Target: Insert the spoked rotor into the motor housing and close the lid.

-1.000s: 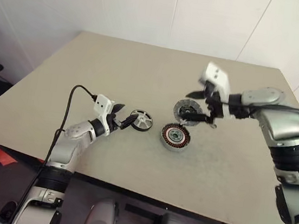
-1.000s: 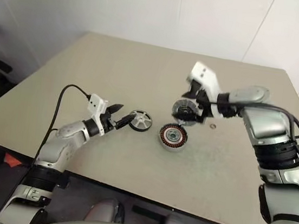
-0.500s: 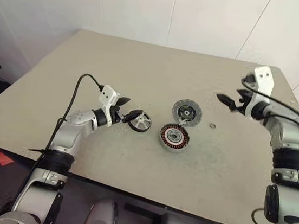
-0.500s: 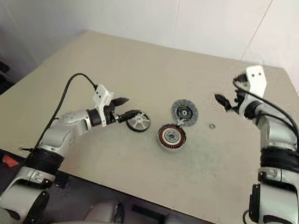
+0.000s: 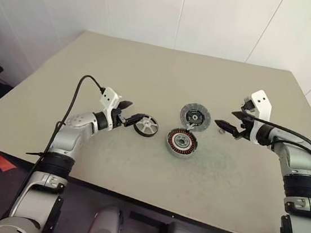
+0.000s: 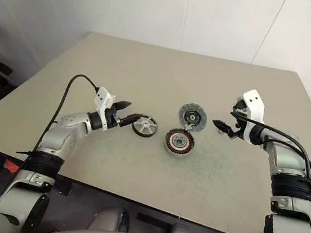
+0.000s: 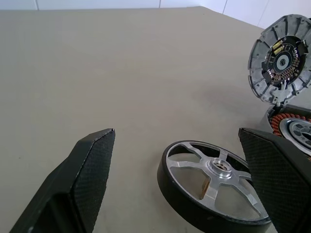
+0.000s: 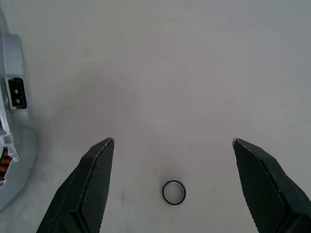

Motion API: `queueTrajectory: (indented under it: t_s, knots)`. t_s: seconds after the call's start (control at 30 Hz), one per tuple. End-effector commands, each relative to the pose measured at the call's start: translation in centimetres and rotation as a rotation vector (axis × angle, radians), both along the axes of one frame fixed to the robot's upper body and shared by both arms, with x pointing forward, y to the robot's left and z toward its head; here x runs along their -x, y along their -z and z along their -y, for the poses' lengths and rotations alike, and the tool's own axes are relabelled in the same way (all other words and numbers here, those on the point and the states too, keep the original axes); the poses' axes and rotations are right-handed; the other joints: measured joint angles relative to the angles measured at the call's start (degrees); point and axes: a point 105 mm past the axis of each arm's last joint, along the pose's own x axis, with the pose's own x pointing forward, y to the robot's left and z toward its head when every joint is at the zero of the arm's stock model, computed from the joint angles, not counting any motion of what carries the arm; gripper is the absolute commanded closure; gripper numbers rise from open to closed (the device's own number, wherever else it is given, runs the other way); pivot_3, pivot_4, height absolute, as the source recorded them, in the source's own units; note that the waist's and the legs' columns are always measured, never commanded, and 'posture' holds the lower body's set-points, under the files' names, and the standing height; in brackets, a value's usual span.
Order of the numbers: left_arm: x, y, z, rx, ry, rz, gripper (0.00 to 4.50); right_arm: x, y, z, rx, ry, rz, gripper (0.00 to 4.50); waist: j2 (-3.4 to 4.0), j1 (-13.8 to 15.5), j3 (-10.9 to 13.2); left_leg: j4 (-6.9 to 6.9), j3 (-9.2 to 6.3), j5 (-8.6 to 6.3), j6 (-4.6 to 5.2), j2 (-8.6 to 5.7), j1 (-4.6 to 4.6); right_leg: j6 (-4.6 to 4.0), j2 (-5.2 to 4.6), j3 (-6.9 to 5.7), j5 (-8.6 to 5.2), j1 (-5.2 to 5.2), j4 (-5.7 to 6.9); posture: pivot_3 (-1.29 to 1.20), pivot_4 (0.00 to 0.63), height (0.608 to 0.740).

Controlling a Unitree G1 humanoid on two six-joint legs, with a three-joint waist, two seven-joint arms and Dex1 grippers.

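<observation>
Left gripper poised at the rotor, lid up, housing waiting.

Head view: the left gripper (image 5: 131,118) reaches, spread wide and empty, toward the black-rimmed, silver-spoked rotor (image 5: 146,126) lying flat on the beige table (image 5: 93,69); just beside it sits the silver-grey motor housing (image 5: 182,142) with copper windings, its round grey hinged lid (image 5: 194,117) standing open. The right gripper (image 5: 229,126), equally wide and empty, hovers near a small ring (image 5: 221,131).
Left wrist view: the rotor lies between the black fingers (image 7: 90,170), perhaps touching the right-hand one. Centre the rim before closing, and keep it level.
Right wrist view: the ring rests between untouching fingers.
</observation>
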Motion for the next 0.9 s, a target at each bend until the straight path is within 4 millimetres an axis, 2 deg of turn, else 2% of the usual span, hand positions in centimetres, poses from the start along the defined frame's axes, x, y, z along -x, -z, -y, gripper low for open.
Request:
queueTrajectory:
  t_s: [0.03, 0.3, 0.5, 0.63, 0.73, 0.87, 0.9]
  knots:
    - [-0.1, -1.7, -0.4, 0.002, -0.005, 0.063, 0.20, -0.1, 0.3, 0.7, 0.034, 0.012, 0.006, 0.08, 0.00, -0.03, 0.00, 0.00, 0.00, 0.00, 0.00, 0.01, 0.01, 0.00, 0.01, 0.00, 0.00, 0.01, 0.00, 0.00, 0.000, 0.740]
    - [-0.3, -2.1, -0.7, -0.014, -0.005, 0.074, 0.20, 0.2, 2.9, 0.4, 0.039, 0.019, -0.046, 0.08, 0.00, -0.07, 0.00, -0.01, 0.00, 0.00, 0.00, 0.01, -0.01, 0.00, 0.02, 0.00, 0.00, -0.01, 0.00, 0.00, 0.000, 0.740]
    - [-0.3, -2.1, -0.6, -0.020, -0.001, 0.075, 0.20, 0.1, 3.4, 0.2, 0.038, 0.027, -0.055, 0.08, 0.00, -0.07, 0.00, -0.01, 0.00, 0.00, 0.00, 0.01, 0.00, 0.00, 0.02, 0.00, 0.00, 0.00, 0.00, 0.00, 0.000, 0.740]
    - [-0.1, -2.0, -0.3, -0.040, 0.013, 0.081, 0.20, -0.2, 3.8, 0.7, 0.045, 0.065, -0.065, 0.08, 0.00, -0.09, 0.00, -0.01, 0.00, 0.00, 0.00, 0.01, 0.02, 0.00, 0.02, 0.00, 0.00, 0.03, 0.00, 0.00, 0.000, 0.740]
    - [-0.2, -2.1, -0.1, -0.035, 0.016, 0.085, 0.20, -0.1, 4.3, 1.5, 0.084, 0.090, -0.076, 0.68, 0.00, -0.08, 0.00, -0.01, 0.00, 0.00, 0.00, 0.02, 0.10, 0.00, 0.01, 0.00, 0.00, 0.09, 0.00, 0.00, 0.000, 0.740]
    - [-0.2, -2.2, -0.1, -0.036, 0.016, 0.088, 0.20, -0.1, 4.3, 1.9, 0.111, 0.089, -0.072, 1.89, 0.00, 0.01, 0.00, -0.01, 0.00, -0.02, -0.02, 0.02, 0.19, 0.00, 0.01, -0.01, 0.00, 0.20, 0.00, 0.00, 0.000, 0.740]
    - [-0.3, -2.3, -0.1, -0.037, 0.015, 0.089, 0.20, -0.1, 4.3, 1.9, 0.120, 0.086, -0.069, 1.89, 0.00, 0.01, 0.00, -0.01, 0.00, -0.04, -0.06, 0.02, 0.20, 0.00, 0.00, -0.01, 0.00, 0.22, 0.00, 0.00, 0.000, 0.740]
